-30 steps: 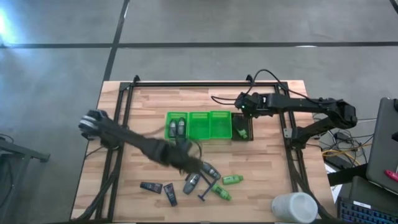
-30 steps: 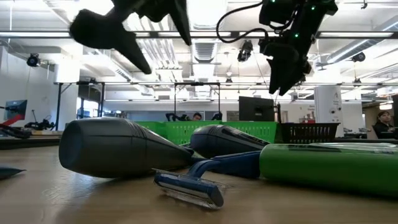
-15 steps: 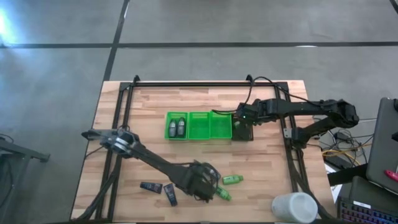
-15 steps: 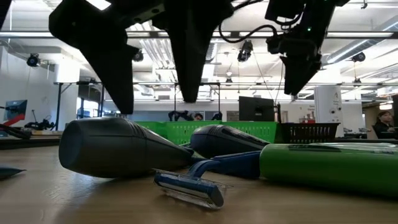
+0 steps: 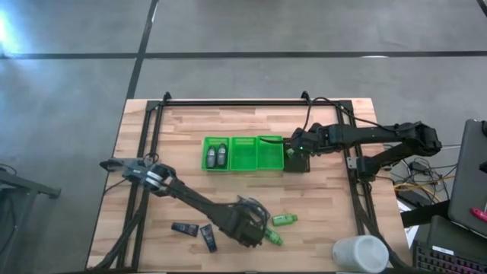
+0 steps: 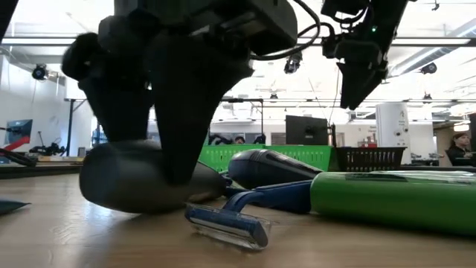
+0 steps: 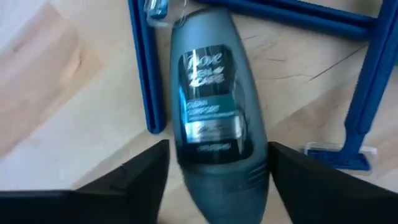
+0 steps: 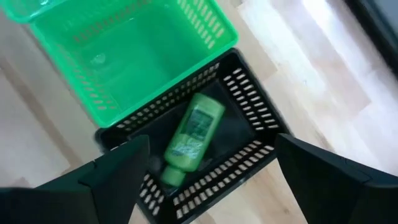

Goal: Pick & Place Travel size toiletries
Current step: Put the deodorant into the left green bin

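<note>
- From above we see even, soft light on the wooden table (image 5: 190,125), with faint shadows only; a pale glare sits at the floor's far left edge.
- At table height we look into bright ceiling strip lights (image 6: 245,41), so the left gripper (image 6: 160,141) reads as a near-black backlit shape.
- There the razor (image 6: 227,223) is fairly sharp, the room behind softer.
- In the left wrist view the grey bottle (image 7: 214,112) is only slightly soft.
- The right wrist view is bright; the green bottle (image 8: 189,137) looks slightly soft.
</note>
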